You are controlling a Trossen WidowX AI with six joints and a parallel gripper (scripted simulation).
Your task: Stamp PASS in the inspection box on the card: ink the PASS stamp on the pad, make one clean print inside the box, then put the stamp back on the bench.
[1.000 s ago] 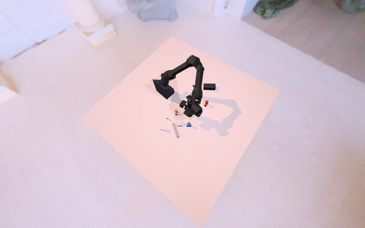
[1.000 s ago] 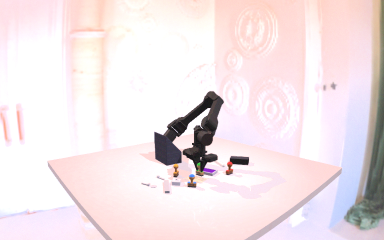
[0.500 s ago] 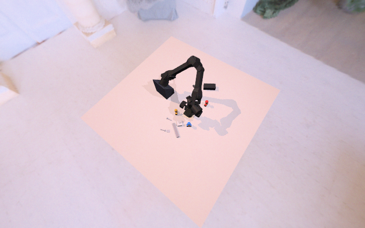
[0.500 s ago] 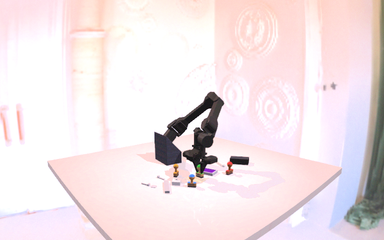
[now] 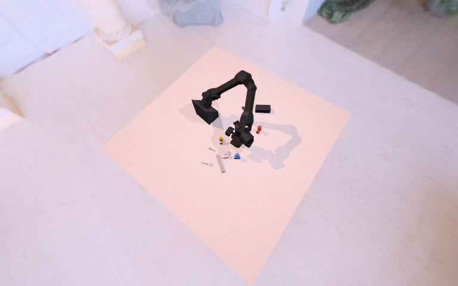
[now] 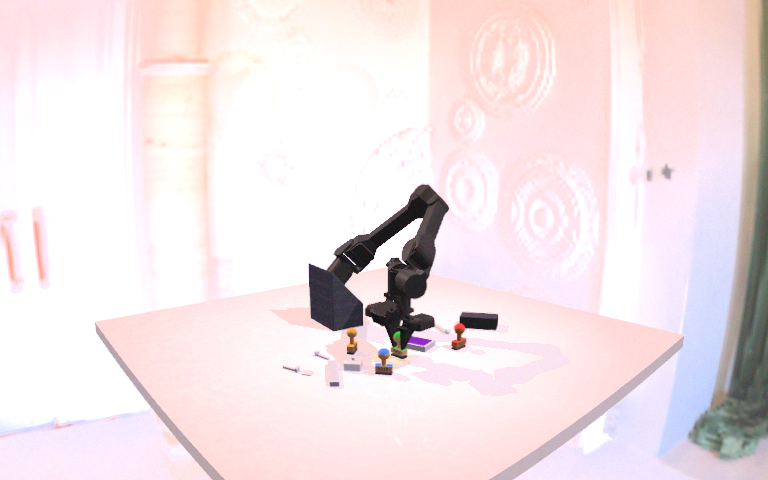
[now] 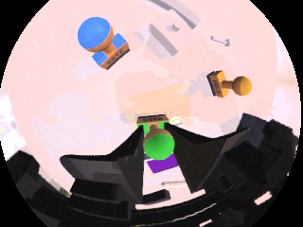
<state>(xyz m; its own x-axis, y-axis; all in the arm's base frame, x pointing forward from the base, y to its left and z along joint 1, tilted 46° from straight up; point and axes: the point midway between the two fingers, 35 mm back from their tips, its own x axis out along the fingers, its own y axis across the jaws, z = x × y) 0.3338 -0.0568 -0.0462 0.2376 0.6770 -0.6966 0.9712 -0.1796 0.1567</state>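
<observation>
My gripper [image 6: 398, 337] [image 7: 153, 127] [image 5: 237, 144] points down and is shut on the green-knobbed stamp [image 6: 398, 341] [image 7: 158, 144], which stands upright between the fingers. In the wrist view the stamp's brown base is at the near edge of the pale cream card [image 7: 166, 97]. I cannot tell whether the base touches the card. The purple ink pad [image 6: 420, 342] [image 7: 163, 165] lies just beside the stamp. In the top view the arm hides the stamp and the pad.
A blue-knobbed stamp [image 5: 237, 155] [image 6: 384, 360] [image 7: 100, 37], an orange-knobbed stamp [image 5: 220, 139] [image 6: 351, 339] [image 7: 230, 85] and a red-knobbed stamp [image 5: 259, 128] [image 6: 458, 335] stand around. A black box [image 5: 262, 108] [image 6: 478, 320] lies behind. A grey bar [image 5: 220, 163] [image 6: 333, 373] and a screw [image 5: 205, 163] [image 6: 291, 368] lie in front.
</observation>
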